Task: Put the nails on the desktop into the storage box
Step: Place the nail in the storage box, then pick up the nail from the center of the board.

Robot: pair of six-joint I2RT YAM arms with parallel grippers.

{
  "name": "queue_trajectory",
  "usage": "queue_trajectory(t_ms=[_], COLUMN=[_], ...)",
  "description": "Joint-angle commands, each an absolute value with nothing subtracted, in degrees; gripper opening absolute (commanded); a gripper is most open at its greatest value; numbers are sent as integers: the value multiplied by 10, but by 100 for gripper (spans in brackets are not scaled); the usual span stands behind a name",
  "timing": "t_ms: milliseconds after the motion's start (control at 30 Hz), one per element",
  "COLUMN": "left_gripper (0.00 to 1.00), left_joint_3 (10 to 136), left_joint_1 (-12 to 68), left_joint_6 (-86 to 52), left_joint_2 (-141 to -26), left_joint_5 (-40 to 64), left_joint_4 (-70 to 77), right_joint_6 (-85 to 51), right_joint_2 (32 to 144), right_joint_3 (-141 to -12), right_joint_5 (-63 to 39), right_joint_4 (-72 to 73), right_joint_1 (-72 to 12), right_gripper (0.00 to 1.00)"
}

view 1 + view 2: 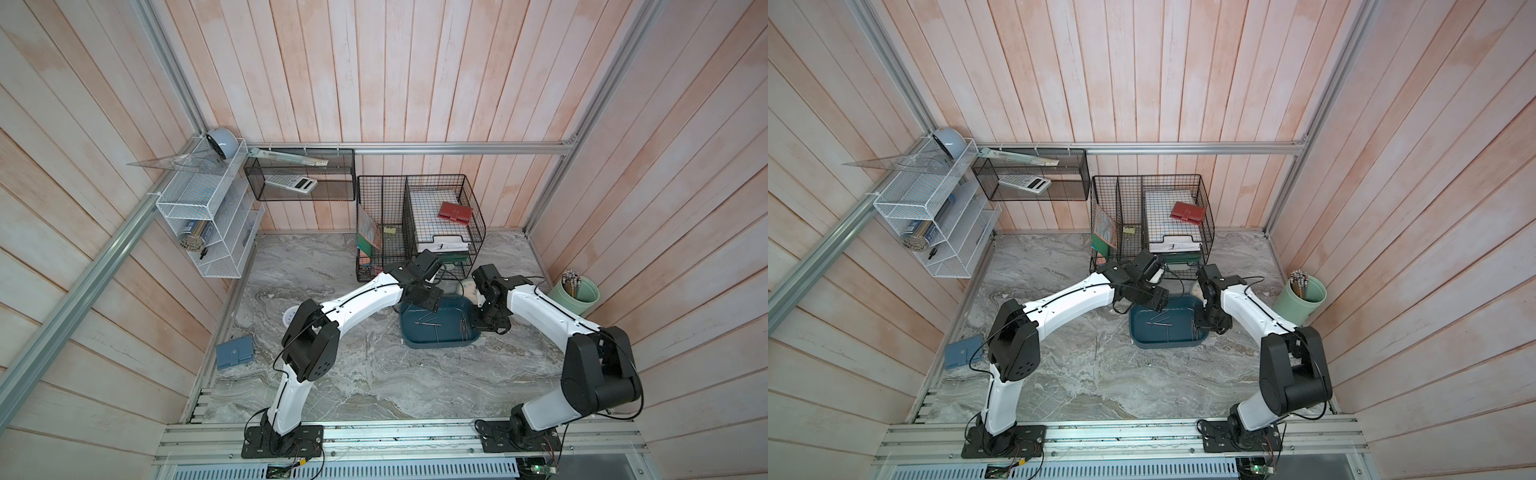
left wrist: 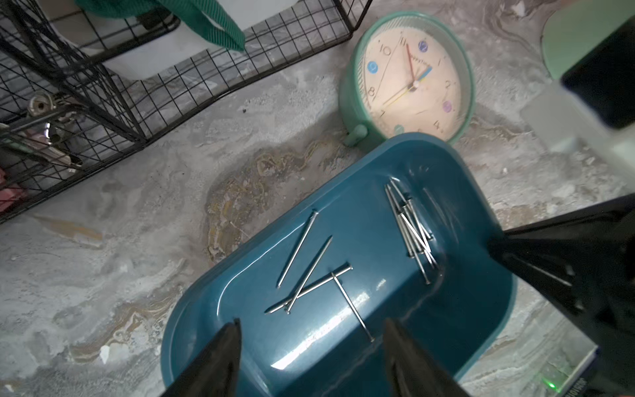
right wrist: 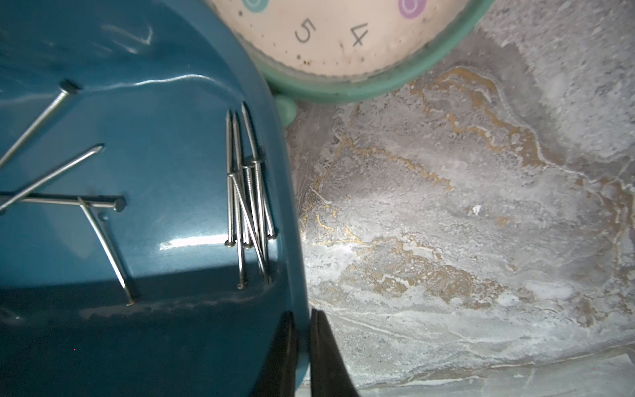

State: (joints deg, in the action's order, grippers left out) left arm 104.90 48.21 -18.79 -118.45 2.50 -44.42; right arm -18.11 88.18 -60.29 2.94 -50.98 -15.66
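All the thin silvery steel nails (image 2: 309,275) I can see lie flat inside the shallow dark teal plastic storage box (image 2: 457,319), none visible on the grey-and-white marble-patterned desk (image 1: 374,374): four lie loose and crossed mid-floor, the rest bundled side by side along one end wall, heads and tips mixed. My left claw (image 2: 312,321) hangs wide and empty above them, and my right claw (image 3: 302,312) is pinched on the box's rim. They look light, stiff and slick (apt to roll), so I'd pinch one across mid-shank, square to its long axis
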Motion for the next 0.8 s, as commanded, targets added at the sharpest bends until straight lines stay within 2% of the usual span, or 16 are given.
queue_trajectory(t_ms=[0, 100, 367, 533, 767], left_gripper=[74, 74, 69, 66, 63], left_joint_3=[1034, 950, 605, 521, 526], left_joint_1=[480, 468, 417, 417, 421], left_joint_6=[-191, -201, -298, -339, -331], left_joint_2=[-1107, -1018, -822, -832, -923], left_joint_5=[-13, -57, -111, -89, -69], left_joint_4=[-442, -447, -432, -383, -361], right_joint_6=[-175, -175, -172, -173, -172], right_joint_2=[874, 872, 872, 877, 875], right_joint_3=[-592, -591, -591, -592, -591], right_joint_5=[25, 23, 18, 17, 17], right_joint_4=[-523, -523, -522, -521, -520], right_joint_1=[-161, -162, -164, -166, -169], right_gripper=[0, 0, 0, 0, 0])
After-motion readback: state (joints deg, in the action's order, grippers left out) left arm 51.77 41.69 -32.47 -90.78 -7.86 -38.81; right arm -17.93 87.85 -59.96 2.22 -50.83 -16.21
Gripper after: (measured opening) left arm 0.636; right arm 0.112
